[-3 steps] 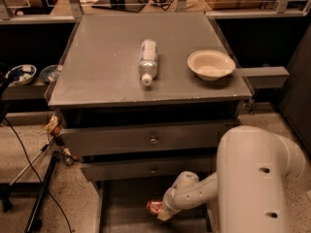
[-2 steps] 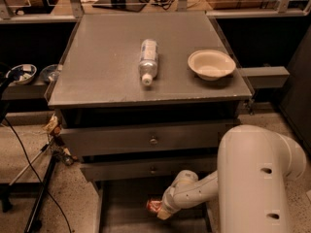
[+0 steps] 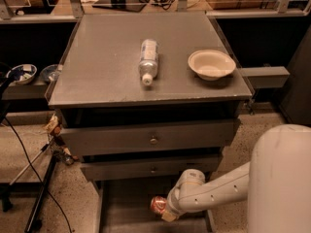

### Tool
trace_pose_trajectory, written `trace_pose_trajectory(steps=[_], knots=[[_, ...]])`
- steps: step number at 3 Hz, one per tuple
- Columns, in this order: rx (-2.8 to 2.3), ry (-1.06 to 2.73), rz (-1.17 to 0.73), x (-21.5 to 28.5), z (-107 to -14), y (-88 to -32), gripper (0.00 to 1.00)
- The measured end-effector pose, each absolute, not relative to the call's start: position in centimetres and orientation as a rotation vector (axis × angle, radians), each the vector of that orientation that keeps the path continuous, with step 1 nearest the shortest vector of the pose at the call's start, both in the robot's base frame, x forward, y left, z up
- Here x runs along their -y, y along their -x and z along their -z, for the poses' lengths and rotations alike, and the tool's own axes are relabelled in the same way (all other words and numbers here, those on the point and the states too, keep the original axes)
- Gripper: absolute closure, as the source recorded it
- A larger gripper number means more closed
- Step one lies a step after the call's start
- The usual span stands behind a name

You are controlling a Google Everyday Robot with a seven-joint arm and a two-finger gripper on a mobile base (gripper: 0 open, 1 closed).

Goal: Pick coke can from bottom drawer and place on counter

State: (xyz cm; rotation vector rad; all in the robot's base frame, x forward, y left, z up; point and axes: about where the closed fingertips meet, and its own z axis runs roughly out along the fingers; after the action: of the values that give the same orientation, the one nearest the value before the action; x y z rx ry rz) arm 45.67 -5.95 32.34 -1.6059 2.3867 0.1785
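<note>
Robot claw (image 3: 164, 211) low in shallow grey metal btm drawer (image 3: 126, 211), right against small red coke can (image 3: 157, 204) w/ silver end; clamped on it.

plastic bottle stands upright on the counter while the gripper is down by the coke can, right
No, the camera view shows the plastic bottle lying on its side on the counter; the gripper is indeed down by the coke can.

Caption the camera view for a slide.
Gripper at the coke can in the bottom drawer; bottle and bowl on the counter.
</note>
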Motion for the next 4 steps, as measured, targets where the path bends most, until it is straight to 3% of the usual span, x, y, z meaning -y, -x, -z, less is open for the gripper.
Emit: trace_pose_trajectory(steps=[2, 4], knots=[[-2.373, 1.599, -0.164, 6.0, -32.9, -47.2, 1.00], [-2.292, 1.642, -0.036, 5.4, -41.5, -47.6, 1.00]])
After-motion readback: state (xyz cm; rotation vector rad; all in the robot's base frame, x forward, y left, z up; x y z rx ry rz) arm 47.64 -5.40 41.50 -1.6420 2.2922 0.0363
